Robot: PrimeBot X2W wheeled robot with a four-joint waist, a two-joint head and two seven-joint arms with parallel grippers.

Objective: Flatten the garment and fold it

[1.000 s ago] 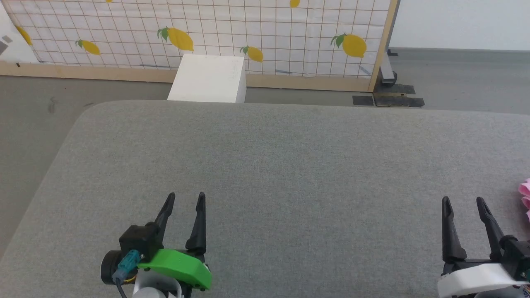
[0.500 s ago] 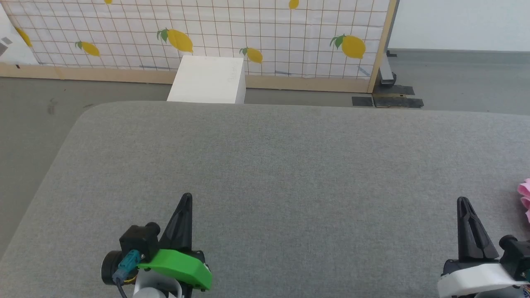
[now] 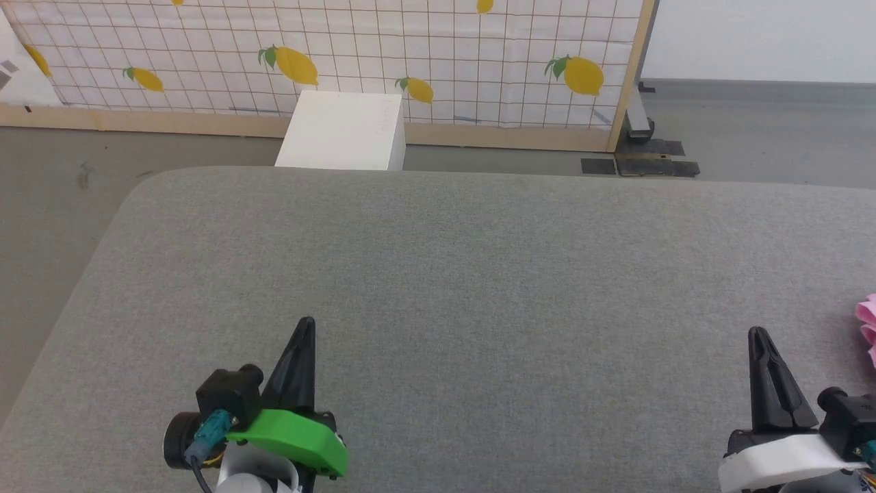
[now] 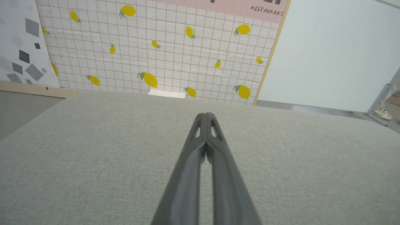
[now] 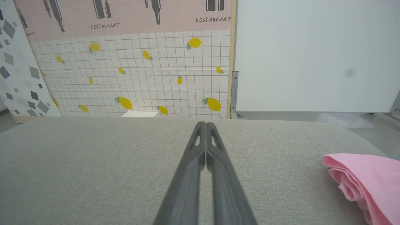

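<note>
The garment point(image 5: 365, 178) is a light-pink bunched heap lying on the grey padded table at the right of the right wrist view; only a sliver of the garment point(image 3: 868, 327) peeks in at the head view's right edge. My right gripper point(image 3: 757, 333) hovers over the table just left of it, shut with nothing between its fingers, and the tips of the right gripper point(image 5: 205, 124) meet in its own wrist view. My left gripper point(image 3: 307, 322) stands far to the left over bare fabric, also shut and empty, and the left gripper point(image 4: 205, 115) has its tips pressed together.
The grey padded table point(image 3: 479, 274) has a rounded far-left corner. Beyond it stands a white box point(image 3: 342, 130) on the floor before a lemon-patterned screen point(image 3: 410, 55). Grey floor point(image 3: 753, 130) lies to the far right.
Both grippers went from open to shut with nothing in them. The arms have barely moved.
</note>
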